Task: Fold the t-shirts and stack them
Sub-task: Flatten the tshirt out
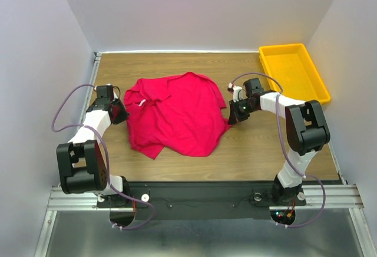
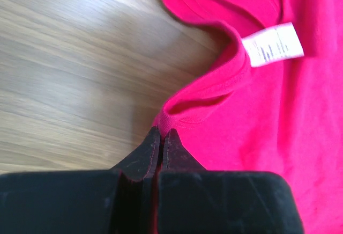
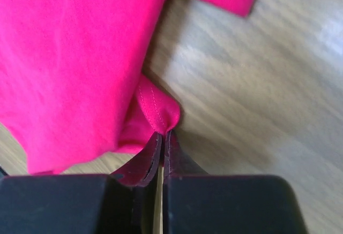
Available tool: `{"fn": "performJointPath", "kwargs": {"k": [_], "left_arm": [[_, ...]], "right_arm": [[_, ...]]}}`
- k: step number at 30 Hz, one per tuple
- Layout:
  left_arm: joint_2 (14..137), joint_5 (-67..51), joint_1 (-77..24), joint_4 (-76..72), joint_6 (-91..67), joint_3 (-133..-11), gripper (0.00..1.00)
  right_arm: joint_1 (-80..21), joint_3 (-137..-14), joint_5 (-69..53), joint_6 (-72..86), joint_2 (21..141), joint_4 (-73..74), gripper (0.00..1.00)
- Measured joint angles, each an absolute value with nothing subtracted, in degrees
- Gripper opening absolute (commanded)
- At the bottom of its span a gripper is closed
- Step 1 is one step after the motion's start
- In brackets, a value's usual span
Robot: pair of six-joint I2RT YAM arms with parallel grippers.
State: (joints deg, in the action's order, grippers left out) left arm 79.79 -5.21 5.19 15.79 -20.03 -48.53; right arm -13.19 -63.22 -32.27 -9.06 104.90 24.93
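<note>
Jaws L+R clamped on red t-shirt (image 1: 177, 115) edges; white neck label (image 2: 273, 44) txt unreadable.

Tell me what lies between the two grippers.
Only the red t-shirt, crumpled on the table; left gripper and right gripper each pinch an edge. Top view shows it.

The left claw (image 2: 162, 137) pinches the red t-shirt (image 2: 278, 116) at its collar, near the white label (image 2: 273, 44).
</note>
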Motion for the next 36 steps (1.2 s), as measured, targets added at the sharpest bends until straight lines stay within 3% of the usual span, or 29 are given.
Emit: {"fn": "performJointPath", "kwargs": {"k": [5, 15, 23, 24, 26, 27, 31, 33, 36], "left_arm": [[79.2, -7.7, 9.7, 15.3, -20.0, -48.8, 0.00], [78.0, -13.0, 12.2, 11.6, -22.2, -48.4, 0.00], [82.7, -15.8, 12.3, 9.6, -23.6, -48.4, 0.00], [83.2, -16.4, 12.3, 9.6, -23.6, -48.4, 0.01], [84.0, -17.9, 12.3, 9.7, -23.3, -48.6, 0.22], [84.2, -18.5, 12.3, 9.8, -22.9, -48.8, 0.46], [83.5, -19.2, 12.3, 10.5, -21.9, -49.2, 0.73], [81.5, -18.3, 12.3, 11.1, -21.7, -49.3, 0.80], [75.4, -16.6, 12.3, 12.7, -21.7, -49.4, 0.80]], "right_arm": [[-13.0, -61.3, -25.7, -13.1, 99.1, 30.5, 0.01], [-10.5, -56.6, -12.8, -31.5, 72.8, 50.2, 0.01], [-10.5, -49.8, -8.1, -41.4, 66.9, 62.7, 0.01], [-10.5, -49.3, -7.5, -42.1, 66.2, 63.5, 0.18], [-10.5, -48.8, -6.9, -42.6, 65.5, 64.3, 0.50], [-10.5, -48.7, -6.6, -42.5, 65.5, 64.5, 0.71], [-10.3, -49.6, -6.9, -39.9, 66.0, 63.1, 0.76], [-10.1, -52.1, -8.3, -38.1, 67.4, 62.1, 0.76], [-10.1, -56.4, -13.7, -35.2, 70.5, 57.6, 0.76]]}}
